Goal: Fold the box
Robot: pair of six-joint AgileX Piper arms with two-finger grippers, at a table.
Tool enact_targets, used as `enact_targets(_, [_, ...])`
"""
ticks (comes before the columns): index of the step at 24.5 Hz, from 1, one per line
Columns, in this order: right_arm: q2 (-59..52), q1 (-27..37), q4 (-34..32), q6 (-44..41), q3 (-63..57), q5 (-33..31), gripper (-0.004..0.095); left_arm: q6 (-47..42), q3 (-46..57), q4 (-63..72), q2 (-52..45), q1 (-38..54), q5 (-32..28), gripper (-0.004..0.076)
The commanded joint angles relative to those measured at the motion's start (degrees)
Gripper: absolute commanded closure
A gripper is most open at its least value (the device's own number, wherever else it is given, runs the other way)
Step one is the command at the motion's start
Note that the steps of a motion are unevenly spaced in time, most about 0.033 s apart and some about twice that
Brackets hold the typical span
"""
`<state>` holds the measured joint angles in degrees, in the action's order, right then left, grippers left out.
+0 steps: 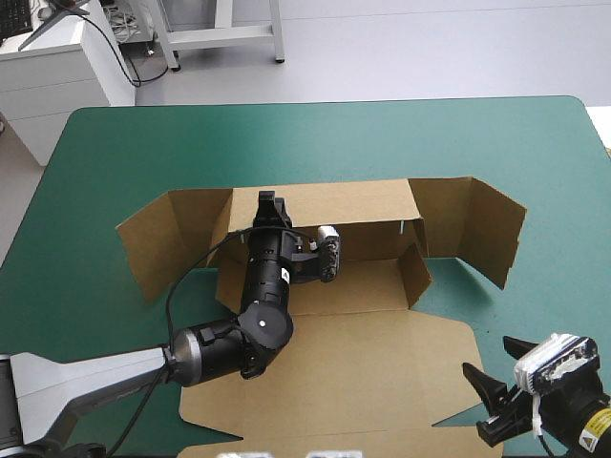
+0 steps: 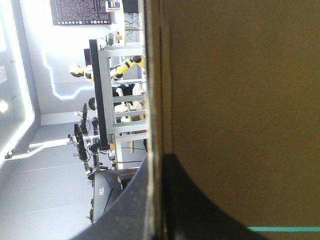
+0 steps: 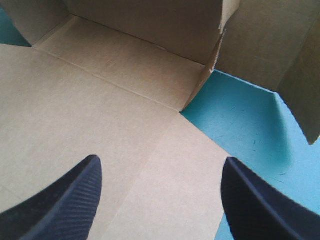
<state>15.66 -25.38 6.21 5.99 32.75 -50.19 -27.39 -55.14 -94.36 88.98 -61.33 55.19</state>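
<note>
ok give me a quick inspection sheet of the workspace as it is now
surface: teal-green cover, the box on its middle
job's things: box brown, half formed; back wall raised, side wings standing, front panel flat
clutter: nothing seen
grippers: left gripper shut on the back wall's top edge; right gripper open, by the front panel's near right corner
cables: black one along the left arm, more by the white cabinet
surroundings: white cabinet and white table frame beyond the table, yellow robot arms further off
</note>
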Motion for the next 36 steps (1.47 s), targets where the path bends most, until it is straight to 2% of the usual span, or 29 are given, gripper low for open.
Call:
enact_targets(1, [0.65,0.25,-4.27,-5.15,1.49,7.25,0.0273,-0.90,-1.32,-3.29,-2.64,-0.54,3.04,0.0732])
enact_targets(7, [6.93,0.25,-16.32,-22.69,2.45,8.90,0.0258,-0.54,-1.32,-3.29,-2.86,-1.99,4.60,0.0732])
enact_targets(10, [16.05,0.25,-23.21,-33.77,7.65,8.91,0.0218,-0.28,-1.32,-3.29,-2.86,-2.23,4.32,0.0732])
enact_targets(14, [26.65,0.25,-29.10,-36.09,16.92,7.40,0.0218,0.73,-1.32,-3.29,-3.10,-2.23,4.43,0.0732])
enact_targets(20, [40.03,2.60,-31.46,-34.11,32.94,-1.98,0.0218,1.91,-1.32,-3.29,-3.10,-2.23,5.53,0.0732])
enact_targets(21, [41.92,4.15,-30.38,-32.51,35.01,-2.47,0.0218,1.91,-1.32,-3.29,-3.10,-2.23,5.53,0.0732])
enact_targets(23, [46.66,11.00,-20.85,-24.01,39.84,-1.06,0.0218,1.91,-1.32,-3.29,-3.10,-2.37,5.79,0.0732])
enact_targets(24, [49.84,16.59,-11.01,-15.88,43.19,-0.78,0.0218,1.91,-1.32,-3.29,-3.18,-2.48,5.92,0.0732])
enact_targets(28, [56.40,25.09,5.01,-3.97,49.46,-2.76,0.0218,1.91,-1.32,-3.29,-3.18,-2.48,5.92,0.0732])
enact_targets(29, [61.05,28.45,10.80,-0.48,53.46,-5.56,0.0218,1.91,-1.32,-3.29,-3.18,-2.48,5.80,0.0732])
enact_targets(32, [73.54,32.56,15.69,2.83,66.08,-14.94,0.0219,2.04,-1.32,-3.29,-3.18,-2.48,5.59,0.0732])
enact_targets(36, [87.21,33.57,17.75,2.34,81.64,-21.54,0.0219,2.04,-1.32,-3.29,-3.18,-2.48,5.31,0.0732])
